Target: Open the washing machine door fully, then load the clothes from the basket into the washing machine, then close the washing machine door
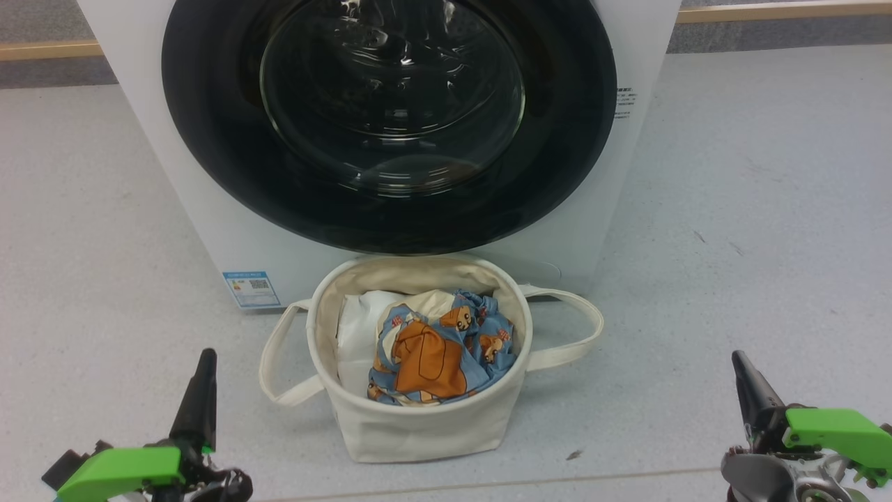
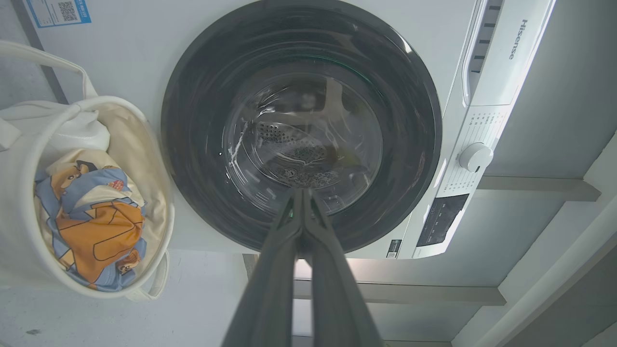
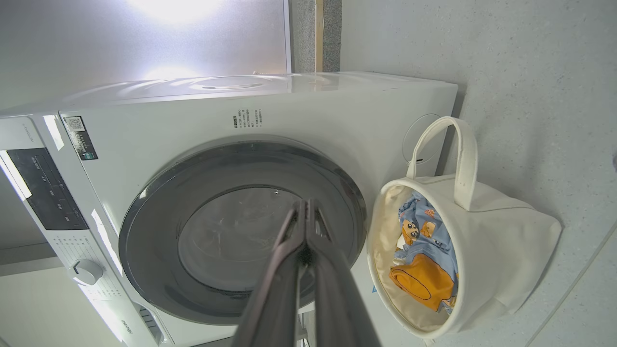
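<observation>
one washing machine point(image 1: 209, 233), one door point(image 1: 202, 139), one basket point(image 1: 418, 425), one white bundle point(image 1: 357, 335).

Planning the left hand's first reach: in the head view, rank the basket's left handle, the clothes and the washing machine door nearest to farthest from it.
1. Basket's left handle, just right of the left hand.
2. Clothes, inside the basket, centre.
3. Washing machine door, behind the basket, at the top.

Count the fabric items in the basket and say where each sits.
2: the bear-print clothes fill the right and front of the basket; a plain white bundle lies along its left side. More may be hidden underneath.
</observation>
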`<state>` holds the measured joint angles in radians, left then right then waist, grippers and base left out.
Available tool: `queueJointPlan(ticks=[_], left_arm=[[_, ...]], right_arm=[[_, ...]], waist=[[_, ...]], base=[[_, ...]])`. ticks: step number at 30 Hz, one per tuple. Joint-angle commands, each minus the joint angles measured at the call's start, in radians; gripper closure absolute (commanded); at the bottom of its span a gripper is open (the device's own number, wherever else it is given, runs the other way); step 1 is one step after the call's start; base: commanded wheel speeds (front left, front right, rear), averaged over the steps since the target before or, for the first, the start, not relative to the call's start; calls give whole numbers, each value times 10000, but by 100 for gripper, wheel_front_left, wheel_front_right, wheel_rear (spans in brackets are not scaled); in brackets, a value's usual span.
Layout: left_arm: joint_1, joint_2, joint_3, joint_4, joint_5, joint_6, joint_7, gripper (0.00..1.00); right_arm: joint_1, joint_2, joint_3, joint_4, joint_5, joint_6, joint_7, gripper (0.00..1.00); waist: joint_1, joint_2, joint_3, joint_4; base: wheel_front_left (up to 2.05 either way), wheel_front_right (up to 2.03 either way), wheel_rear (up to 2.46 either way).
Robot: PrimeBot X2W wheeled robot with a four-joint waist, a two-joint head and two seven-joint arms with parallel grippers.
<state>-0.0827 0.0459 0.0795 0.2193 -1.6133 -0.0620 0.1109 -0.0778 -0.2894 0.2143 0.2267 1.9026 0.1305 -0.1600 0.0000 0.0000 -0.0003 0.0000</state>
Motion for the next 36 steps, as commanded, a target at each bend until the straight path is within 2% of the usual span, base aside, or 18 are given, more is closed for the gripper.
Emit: queueJointPlan(ticks=[1, 36], left_arm=[[-216, 64, 332, -402, 28, -77, -6, 100], [-216, 59, 338, -402, 33, -76, -1, 100]], right_arm=[[-441, -261, 156, -385, 50, 2, -82, 100], [-442, -271, 168, -390, 61, 2, -93, 100]], waist=[[0, 0, 0, 0], [0, 0, 0, 0]], base=[[0, 0, 0], [0, 0, 0]])
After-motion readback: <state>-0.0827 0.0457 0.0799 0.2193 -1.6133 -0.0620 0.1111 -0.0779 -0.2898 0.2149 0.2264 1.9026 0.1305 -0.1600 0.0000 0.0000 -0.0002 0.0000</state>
